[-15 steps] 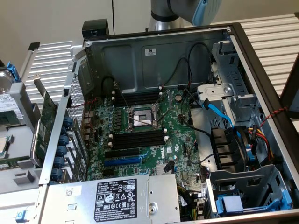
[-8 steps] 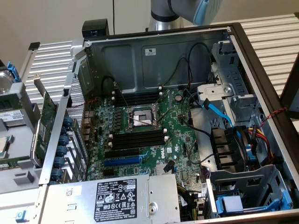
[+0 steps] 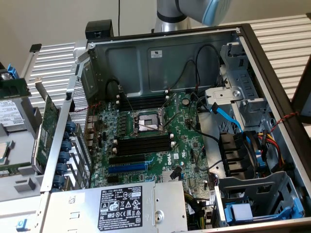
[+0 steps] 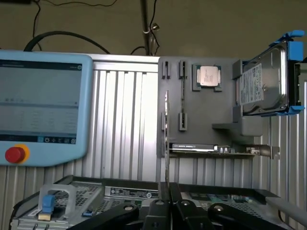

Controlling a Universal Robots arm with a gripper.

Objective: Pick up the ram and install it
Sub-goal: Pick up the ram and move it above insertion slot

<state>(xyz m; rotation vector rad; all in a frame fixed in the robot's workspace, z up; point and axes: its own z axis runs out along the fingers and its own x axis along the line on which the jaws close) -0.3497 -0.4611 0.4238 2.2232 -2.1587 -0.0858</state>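
- Motherboard [image 3: 189, 155] in the exterior view, lying flat inside an open computer case [image 3: 146, 63] that rests on a ribbed metal worktop [image 3: 282, 39].
- Black memory slots [image 3: 143, 143] with white end clips run side to side just below the bare processor socket [image 3: 146, 124]. A second set lies just above it. All look unfilled, so the ram is not yet installed.
- A grey and blue robot arm [image 3: 175, 9] hangs over the case's far wall. A blue cable [image 3: 224, 115], with darker ones beside it, trails towards the exterior view's right of the socket.
- In the wrist view, the jaws are clenched on the ram [image 4: 166, 139]. It is seen edge-on as a thin strip standing straight out from the fingertips.
- Well behind it is a grey fixture panel [image 4: 220, 115] carrying a processor chip [image 4: 207, 75], a hard drive [image 4: 266, 81] in blue rails and an expansion card [image 4: 201, 148]. A teach pendant [image 4: 41, 96] with a red button stands to one side.
- Judgement: the step in hand appears to be carrying the ram to a slot.
  - Doing it well means a firm, square grip with no tilt and the stick's long edge parallel to the slot.
  - The path should stay apart from the cables and the case walls.
  - Seating calls for opened end clips and even pressure at both ends.
  - The notch is hidden, so I cannot tell which way round the stick faces.
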